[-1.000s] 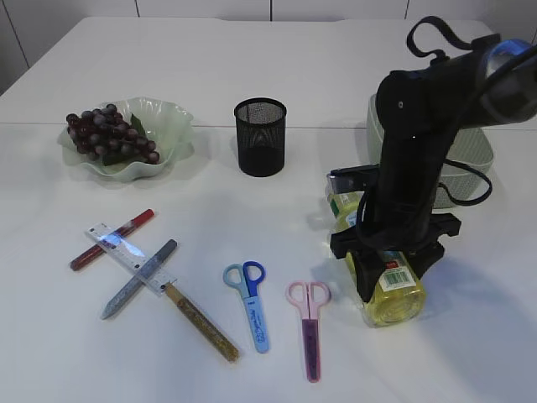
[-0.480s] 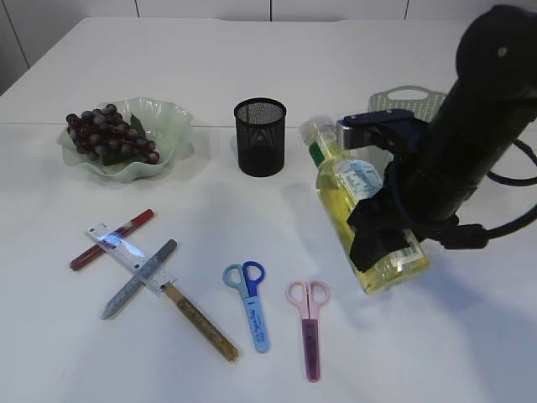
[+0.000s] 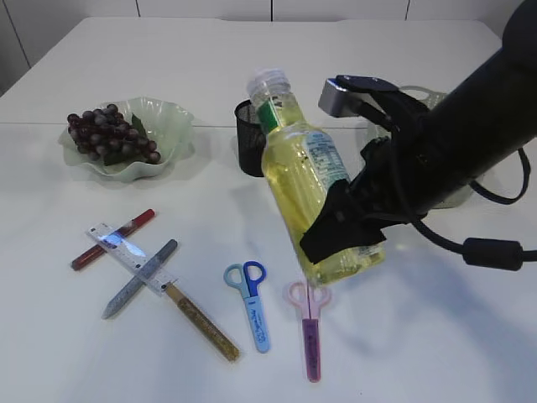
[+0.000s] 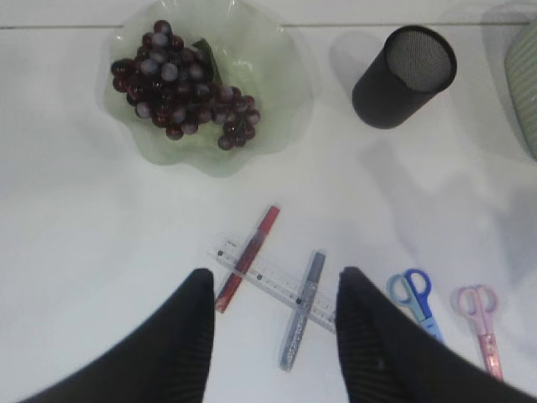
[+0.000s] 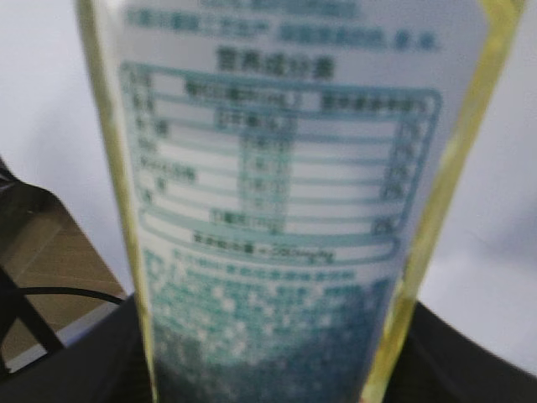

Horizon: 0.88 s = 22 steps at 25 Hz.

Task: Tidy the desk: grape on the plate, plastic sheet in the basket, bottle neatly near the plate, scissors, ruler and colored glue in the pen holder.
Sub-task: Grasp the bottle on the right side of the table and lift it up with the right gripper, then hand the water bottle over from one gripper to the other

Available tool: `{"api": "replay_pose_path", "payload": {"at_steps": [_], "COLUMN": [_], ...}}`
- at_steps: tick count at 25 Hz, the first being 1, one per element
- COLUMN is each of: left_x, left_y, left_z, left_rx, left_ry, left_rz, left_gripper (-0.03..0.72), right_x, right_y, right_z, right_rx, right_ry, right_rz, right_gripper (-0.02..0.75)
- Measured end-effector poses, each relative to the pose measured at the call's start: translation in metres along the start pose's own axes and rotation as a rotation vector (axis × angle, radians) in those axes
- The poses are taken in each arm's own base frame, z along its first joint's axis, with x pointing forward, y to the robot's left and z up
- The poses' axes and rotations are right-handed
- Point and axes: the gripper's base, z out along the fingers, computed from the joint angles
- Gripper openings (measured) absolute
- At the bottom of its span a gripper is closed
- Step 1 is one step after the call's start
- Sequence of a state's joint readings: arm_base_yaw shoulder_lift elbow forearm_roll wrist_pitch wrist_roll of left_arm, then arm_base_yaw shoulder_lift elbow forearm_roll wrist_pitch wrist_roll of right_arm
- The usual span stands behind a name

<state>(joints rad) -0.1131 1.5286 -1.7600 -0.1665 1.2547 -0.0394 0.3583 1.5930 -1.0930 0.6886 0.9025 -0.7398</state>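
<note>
On the white table [image 3: 436,353], scissors [image 3: 249,304] and ruler [image 3: 127,255] lie.

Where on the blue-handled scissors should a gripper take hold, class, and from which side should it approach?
Grip the blue-handled scissors across the closed, sheathed blade, probably just below the handle rings, coming straight down from above. They lie flat on the table, blade toward the near edge, so only a top approach gets fingers to both long sides. The pink scissors lie close on the right, leaving little room there.
</note>
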Motion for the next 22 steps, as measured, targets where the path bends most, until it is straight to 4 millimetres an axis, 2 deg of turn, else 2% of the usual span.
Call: {"api": "replay_pose_path", "payload": {"at_steps": [2,8,15,22], "left_x": [0.005,0.027,0.057,0.078], "left_y": [0.002,0.01,0.003,0.0], "left_z": [0.012,0.064,0.111,0.131], "left_rx": [-0.003,0.023,0.229,0.418], "left_ry": [0.02,0.034,-0.056,-0.194], "left_rz": [0.025,0.064,0.138,0.184], "left_gripper": [0.328,0.278,0.258,0.236], "right_x": [-0.002,-0.004,-0.004,-0.006], "right_y": [0.005,0.018,0.026,0.037], "right_z": [0.0,-0.002,-0.004,-0.013], "right_rx": [-0.06,-0.196,-0.29,-0.361], "right_ry": [-0.024,-0.05,-0.07,-0.121], "right_rz": [-0.028,-0.091,-0.14,-0.212], "right_gripper": [0.455,0.455,0.455,0.455]}}
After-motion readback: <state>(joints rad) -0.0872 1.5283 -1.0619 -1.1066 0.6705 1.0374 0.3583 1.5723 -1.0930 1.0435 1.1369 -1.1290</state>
